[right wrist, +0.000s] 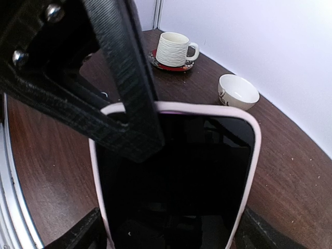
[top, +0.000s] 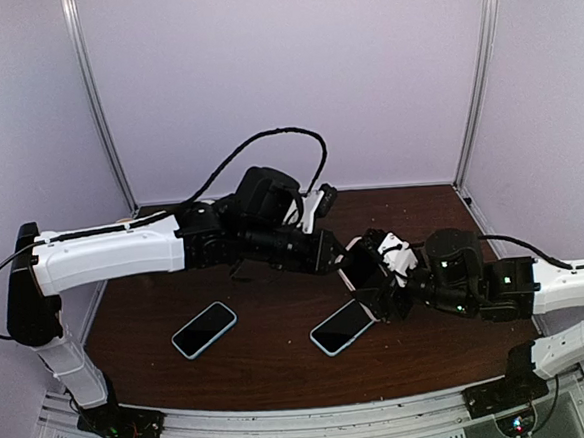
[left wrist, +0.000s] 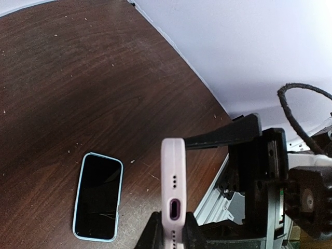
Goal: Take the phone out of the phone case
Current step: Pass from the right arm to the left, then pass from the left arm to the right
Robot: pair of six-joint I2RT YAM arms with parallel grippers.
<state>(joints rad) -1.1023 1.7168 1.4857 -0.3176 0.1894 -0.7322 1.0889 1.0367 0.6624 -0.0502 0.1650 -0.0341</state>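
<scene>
A phone with a dark screen sits in a pink case and is held in the air between both arms, above the table's middle. My right gripper is letting go of the case's long sides; it also shows in the top view. My left gripper is shut on the case's end, and its edge with the charging port faces the left wrist camera. One left finger lies across the screen's upper corner.
Two phones in light blue cases lie face up on the brown table, one at front left and one at front middle. A ribbed cup on a red saucer and a white bowl stand near the wall.
</scene>
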